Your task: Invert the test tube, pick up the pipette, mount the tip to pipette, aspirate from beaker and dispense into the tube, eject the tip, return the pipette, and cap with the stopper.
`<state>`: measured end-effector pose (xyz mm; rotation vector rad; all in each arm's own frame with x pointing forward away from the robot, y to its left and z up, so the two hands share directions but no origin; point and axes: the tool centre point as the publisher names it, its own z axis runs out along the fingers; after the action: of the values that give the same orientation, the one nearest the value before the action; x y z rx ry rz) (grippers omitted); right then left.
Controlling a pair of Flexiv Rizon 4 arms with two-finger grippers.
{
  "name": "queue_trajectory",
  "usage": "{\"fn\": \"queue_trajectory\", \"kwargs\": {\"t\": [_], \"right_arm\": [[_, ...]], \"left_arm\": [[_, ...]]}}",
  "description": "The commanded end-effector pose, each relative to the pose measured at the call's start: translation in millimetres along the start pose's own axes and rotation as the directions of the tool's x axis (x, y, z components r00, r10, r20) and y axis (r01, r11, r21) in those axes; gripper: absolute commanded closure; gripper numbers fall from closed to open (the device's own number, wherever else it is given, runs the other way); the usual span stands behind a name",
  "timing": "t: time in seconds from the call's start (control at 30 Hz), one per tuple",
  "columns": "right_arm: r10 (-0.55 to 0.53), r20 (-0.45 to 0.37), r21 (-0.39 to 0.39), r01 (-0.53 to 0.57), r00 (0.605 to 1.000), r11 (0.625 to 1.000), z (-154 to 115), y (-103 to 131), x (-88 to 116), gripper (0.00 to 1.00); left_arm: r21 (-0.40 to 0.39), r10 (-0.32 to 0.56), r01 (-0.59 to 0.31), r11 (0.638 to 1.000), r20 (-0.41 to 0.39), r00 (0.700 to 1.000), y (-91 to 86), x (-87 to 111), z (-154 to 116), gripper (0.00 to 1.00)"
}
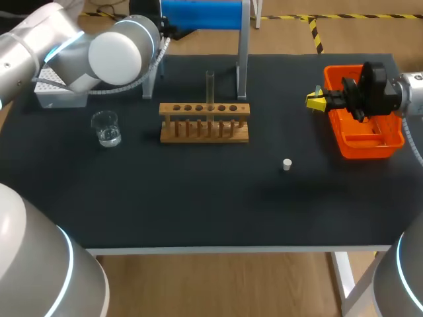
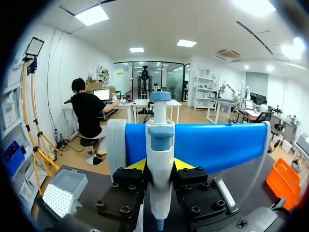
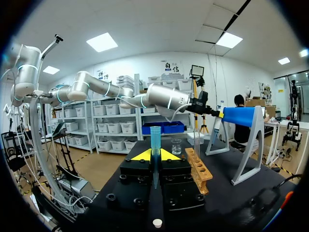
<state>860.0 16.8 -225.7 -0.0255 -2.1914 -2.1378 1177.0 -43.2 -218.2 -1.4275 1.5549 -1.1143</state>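
Note:
The white and blue pipette [image 2: 160, 145] hangs on the blue stand [image 1: 201, 14] at the table's back. My left gripper [image 2: 159, 166] is shut on its body, a yellow tip touching each side. An upright clear test tube [image 1: 210, 86] sits in the wooden rack [image 1: 205, 125]. The beaker [image 1: 106, 129] with a little liquid stands left of the rack. The white stopper [image 1: 287, 164] lies right of the rack. My right gripper [image 1: 316, 102] hovers shut at the right, by the orange tray; a slim blue sliver shows at its finger seam [image 3: 155, 155].
A pipette tip box [image 1: 56, 89] sits at the back left, under my left arm [image 1: 122, 49]. The orange tray [image 1: 370, 142] stands at the right edge, beneath my right wrist. The stand's grey legs [image 1: 242, 59] rise just behind the rack.

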Motion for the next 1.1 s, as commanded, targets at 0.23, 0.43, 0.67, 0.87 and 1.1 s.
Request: {"fn": "queue_trajectory", "kwargs": {"t": [0.23,0.43,0.67,0.87,1.1], "right_arm": [[0.000,-0.001,0.002,0.000,1.000,1.000,-0.8,0.3,0.2,1.00],[0.000,-0.001,0.002,0.000,1.000,1.000,-0.8,0.3,0.2,1.00],[0.000,-0.001,0.002,0.000,1.000,1.000,-0.8,0.3,0.2,1.00],[0.000,-0.001,0.002,0.000,1.000,1.000,-0.8,0.3,0.2,1.00],[0.000,-0.001,0.002,0.000,1.000,1.000,-0.8,0.3,0.2,1.00]], "left_arm": [[0.023,0.009,-0.009,1.000,-0.002,1.000,-15.5,0.7,-3.0,1.00],[0.052,0.032,-0.032,0.998,0.001,0.999,-33.9,0.9,-9.2,1.00],[0.068,0.052,-0.052,0.996,-0.003,0.999,-46.0,4.5,-16.4,1.00],[0.053,0.077,-0.075,0.996,-0.041,0.996,-46.7,9.8,-31.9,1.00],[0.049,0.101,-0.096,0.994,-0.127,0.987,-48.8,11.1,-64.5,1.00]]}}
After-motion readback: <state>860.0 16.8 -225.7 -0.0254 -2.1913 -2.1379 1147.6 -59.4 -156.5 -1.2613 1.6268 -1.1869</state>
